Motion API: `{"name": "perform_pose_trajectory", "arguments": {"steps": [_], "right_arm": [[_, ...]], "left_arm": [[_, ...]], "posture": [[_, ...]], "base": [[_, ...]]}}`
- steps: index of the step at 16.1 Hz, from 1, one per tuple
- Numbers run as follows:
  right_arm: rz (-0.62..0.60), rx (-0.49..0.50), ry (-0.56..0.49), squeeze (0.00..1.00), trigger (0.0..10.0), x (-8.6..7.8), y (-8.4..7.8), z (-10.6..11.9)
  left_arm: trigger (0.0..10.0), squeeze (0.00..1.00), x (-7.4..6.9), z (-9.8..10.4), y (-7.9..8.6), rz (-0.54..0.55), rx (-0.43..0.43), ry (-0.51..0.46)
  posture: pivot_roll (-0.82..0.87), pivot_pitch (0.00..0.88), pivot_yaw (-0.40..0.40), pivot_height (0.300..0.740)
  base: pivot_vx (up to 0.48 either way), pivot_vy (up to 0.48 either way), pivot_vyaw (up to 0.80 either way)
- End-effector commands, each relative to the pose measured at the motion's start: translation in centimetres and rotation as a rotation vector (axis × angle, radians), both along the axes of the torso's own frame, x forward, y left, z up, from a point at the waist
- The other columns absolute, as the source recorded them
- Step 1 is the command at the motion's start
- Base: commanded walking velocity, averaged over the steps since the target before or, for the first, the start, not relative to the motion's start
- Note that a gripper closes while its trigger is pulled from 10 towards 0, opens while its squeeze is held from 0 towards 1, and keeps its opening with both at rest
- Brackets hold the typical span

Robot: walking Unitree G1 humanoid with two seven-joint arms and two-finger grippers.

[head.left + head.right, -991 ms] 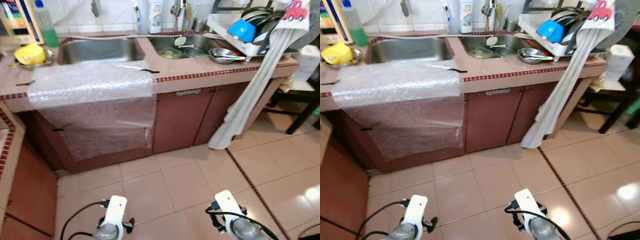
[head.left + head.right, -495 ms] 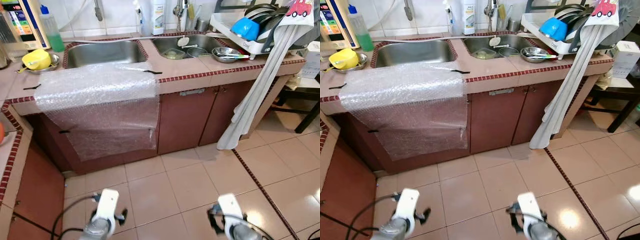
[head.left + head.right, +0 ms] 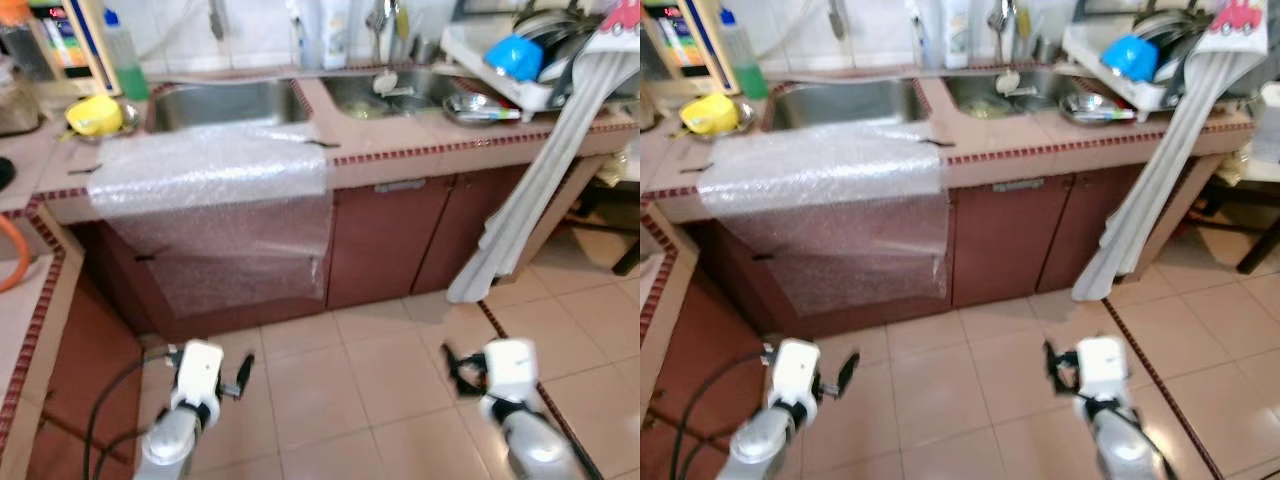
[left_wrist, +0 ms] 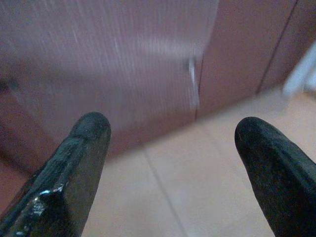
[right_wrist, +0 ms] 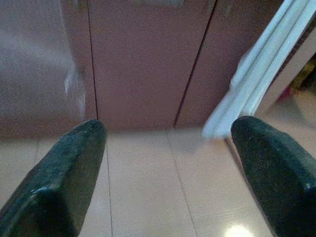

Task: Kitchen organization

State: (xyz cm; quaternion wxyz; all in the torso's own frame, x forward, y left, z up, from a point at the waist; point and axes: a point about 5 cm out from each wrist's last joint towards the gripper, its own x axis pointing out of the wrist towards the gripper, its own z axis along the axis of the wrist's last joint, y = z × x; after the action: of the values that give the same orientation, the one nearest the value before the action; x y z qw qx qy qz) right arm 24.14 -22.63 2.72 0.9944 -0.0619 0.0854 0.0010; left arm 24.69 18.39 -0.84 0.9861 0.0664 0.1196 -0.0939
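The robot stands on a tiled floor (image 3: 390, 380) facing a kitchen desk (image 3: 420, 150) with a red-brown tiled edge and brown cabinet doors (image 3: 385, 240) below. The head views are somewhat blurred. A sheet of bubble wrap (image 3: 215, 200) lies over the left part of the desk and hangs down over the cabinet front beneath it. Behind it a steel sink (image 3: 225, 102) is set into the desk, with a second basin (image 3: 400, 92) to its right that holds bowls and a few other dishes. A yellow cup (image 3: 93, 113) lies in a small metal dish at the left end of the desk, near a green bottle (image 3: 125, 62) standing by the wall. At the right end a dish rack (image 3: 500, 72) carries a blue bowl (image 3: 515, 55) and dark plates, and a long pale cloth (image 3: 530, 190) hangs from it down to the floor beside the cabinets. The left end effector (image 4: 168, 148) is held low over the floor, well apart from the desk; its two black fingers (image 4: 81, 158) are spread wide with nothing between them, pointing toward the hanging bubble wrap and the cabinet front. The right end effector (image 5: 168, 148) is likewise low over the floor, fingers (image 5: 266, 158) spread wide and holding nothing, facing the cabinet doors with the hanging cloth to one side. In the head views both silver arms reach forward at the lower edge, the left arm (image 3: 185, 400) trailing a black cable.
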Motion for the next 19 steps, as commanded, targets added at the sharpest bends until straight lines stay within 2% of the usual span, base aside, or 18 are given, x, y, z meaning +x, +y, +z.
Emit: {"name": "perform_pose_trajectory", "arguments": {"steps": [1, 3, 4, 6, 9, 12, 16, 19], "right_arm": [[-0.033, 0.031, -0.079, 0.00, 10.0, 0.4, -0.1, 2.1], [-0.053, 0.077, -0.150, 0.00, 10.0, -0.4, 0.8, 4.2], [-0.052, 0.081, -0.160, 0.00, 10.0, -0.6, 1.1, 4.7], [0.020, 0.061, -0.209, 0.00, 10.0, -0.9, 2.5, 7.4], [0.034, -0.003, -0.250, 0.00, 10.0, -0.2, 2.6, 8.8], [0.013, 0.020, -0.233, 0.00, 10.0, 0.2, 2.4, 9.1], [0.017, 0.009, -0.231, 0.00, 10.0, 0.5, 2.6, 9.6], [0.005, 0.008, -0.234, 0.00, 10.0, 0.6, 2.6, 10.3]], "left_arm": [[10.0, 0.00, 0.5, 1.3, 0.4, -0.005, -0.012, -0.082], [10.0, 0.00, 0.8, 3.4, 0.9, 0.013, -0.010, -0.207], [10.0, 0.00, 0.9, 4.0, 0.8, 0.015, -0.024, -0.235], [10.0, 0.00, 1.7, 8.5, -0.4, 0.007, -0.057, -0.386], [10.0, 0.00, 1.9, 10.4, -1.9, -0.004, -0.077, -0.422], [10.0, 0.00, 1.9, 11.5, -2.5, 0.026, -0.121, -0.417], [10.0, 0.00, 1.9, 12.0, -2.9, 0.048, -0.103, -0.419], [10.0, 0.00, 1.3, 12.0, -3.2, 0.038, -0.111, -0.364]], "posture": [[-0.04, 0.000, 0.054, 0.740], [-0.05, 0.000, 0.060, 0.740], [-0.05, 0.000, 0.060, 0.740], [-0.06, 0.000, 0.063, 0.740], [-0.06, 0.000, 0.068, 0.740], [-0.05, 0.000, 0.065, 0.740], [-0.05, 0.000, 0.064, 0.740], [-0.05, 0.000, 0.061, 0.740]], "base": [[0.000, 0.000, 0.00], [0.000, 0.000, 0.00], [0.000, 0.000, 0.00], [0.000, 0.000, 0.00], [0.000, 0.000, 0.27], [0.000, 0.000, 0.80], [0.000, 0.000, 0.80], [0.000, 0.000, 0.44]]}}
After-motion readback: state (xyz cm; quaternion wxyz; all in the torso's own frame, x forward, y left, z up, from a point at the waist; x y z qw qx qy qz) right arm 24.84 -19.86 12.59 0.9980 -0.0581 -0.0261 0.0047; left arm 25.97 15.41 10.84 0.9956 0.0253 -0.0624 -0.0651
